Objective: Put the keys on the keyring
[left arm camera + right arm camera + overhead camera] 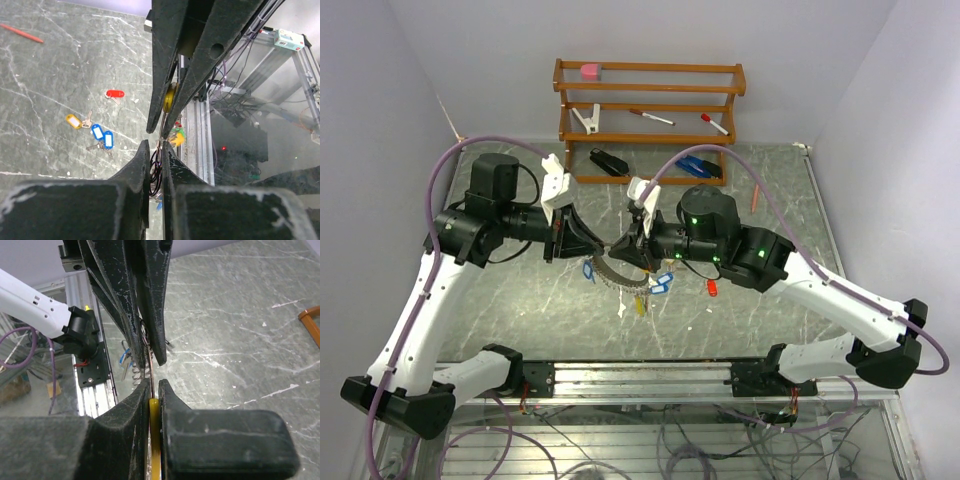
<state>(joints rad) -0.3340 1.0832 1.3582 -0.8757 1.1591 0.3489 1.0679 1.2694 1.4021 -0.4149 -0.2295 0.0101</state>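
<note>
The two grippers meet tip to tip above the middle of the table. My left gripper (585,240) (155,150) is shut on the dark wire coils of the keyring (156,172), whose silvery arc (615,275) hangs below with blue tags on it (660,283). My right gripper (632,245) (153,387) is shut on a yellow key tag (154,430) (170,97), with a thin wire running up from it between the left fingers. Loose keys lie on the table: a red tag (115,93) (712,287), an orange-yellow tag (73,121) and two blue tags (102,135).
A wooden rack (650,90) stands at the back with a pink item, a white clip and marker pens. A black stapler (610,162) and a blue stapler (700,167) lie in its bottom level. A red pen (756,195) lies at the right. The rail (650,378) runs along the near edge.
</note>
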